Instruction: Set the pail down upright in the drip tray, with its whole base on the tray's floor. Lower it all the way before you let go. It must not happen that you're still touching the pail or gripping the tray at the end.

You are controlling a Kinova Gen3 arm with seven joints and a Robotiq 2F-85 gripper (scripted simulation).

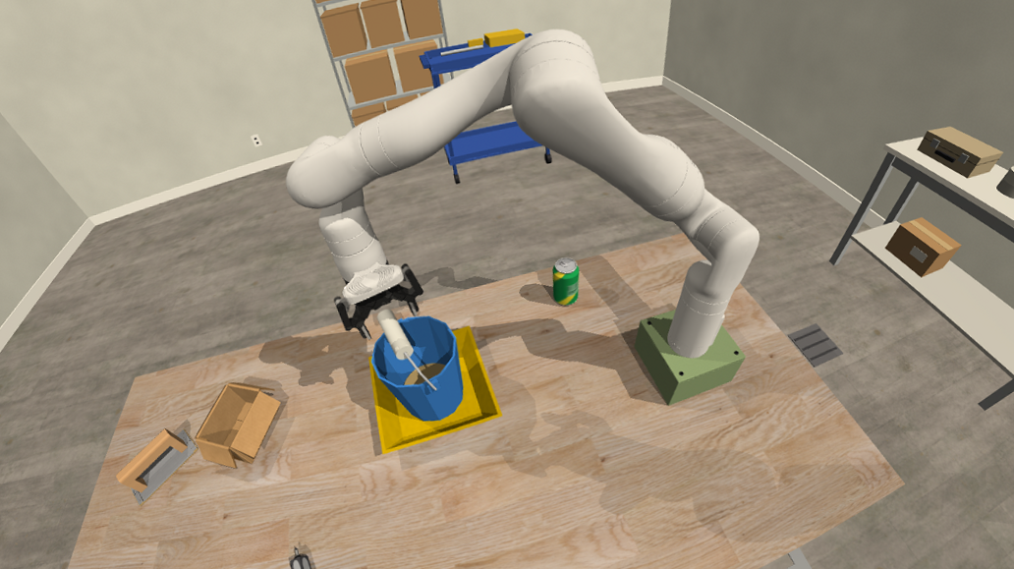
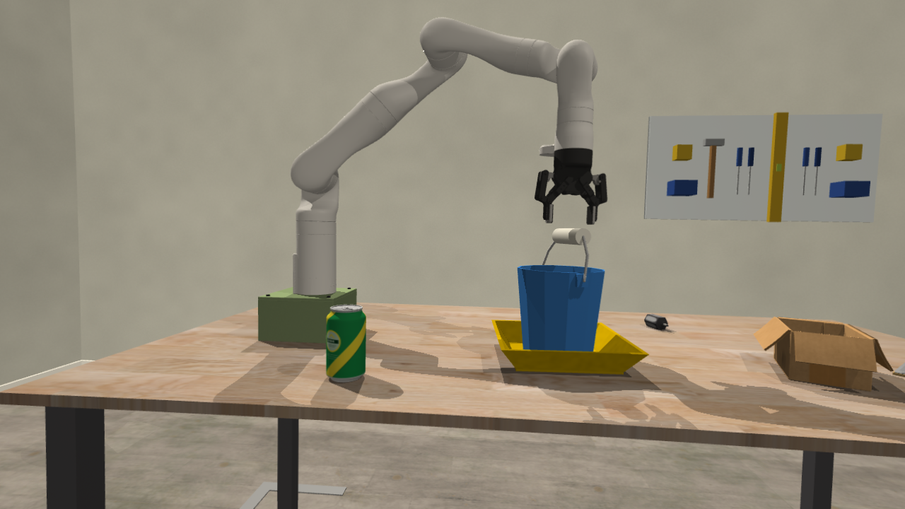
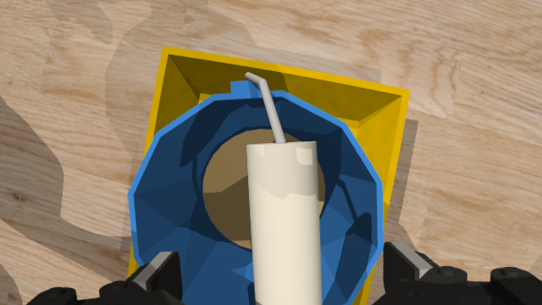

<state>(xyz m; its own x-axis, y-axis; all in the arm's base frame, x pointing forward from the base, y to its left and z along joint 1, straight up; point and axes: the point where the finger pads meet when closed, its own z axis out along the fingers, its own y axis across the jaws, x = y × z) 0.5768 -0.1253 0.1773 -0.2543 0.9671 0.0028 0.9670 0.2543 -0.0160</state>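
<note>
The blue pail (image 1: 418, 379) (image 2: 560, 309) (image 3: 165, 212) stands upright in the yellow drip tray (image 1: 472, 376) (image 2: 616, 354) (image 3: 381, 127). Its wire handle stands up, with the cream grip (image 1: 395, 335) (image 2: 570, 236) (image 3: 284, 212) at the top. My gripper (image 1: 380, 310) (image 2: 570, 215) (image 3: 282, 270) is open wide and empty. It hangs just above the grip, with a small gap showing in the side view. The fingers touch nothing.
A green can (image 1: 565, 281) (image 2: 345, 343) stands between the tray and the arm's green base (image 1: 688, 359) (image 2: 303, 314). An open cardboard box (image 1: 238, 423) (image 2: 822, 354), a wooden-handled tool (image 1: 154, 461) and a small dark object (image 1: 301, 568) (image 2: 655, 321) lie elsewhere on the table.
</note>
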